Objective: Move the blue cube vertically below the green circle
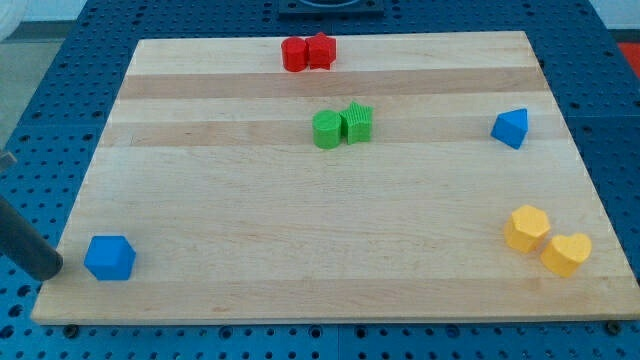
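Observation:
The blue cube sits near the bottom left corner of the wooden board. The green circle stands in the upper middle of the board, touching a green star on its right. My dark rod comes in from the view's left edge, and my tip rests at the board's left edge, just left of the blue cube with a small gap between them.
Two red blocks touch each other at the top edge. A blue triangle block sits at the right. A yellow hexagon and a yellow heart sit at the bottom right.

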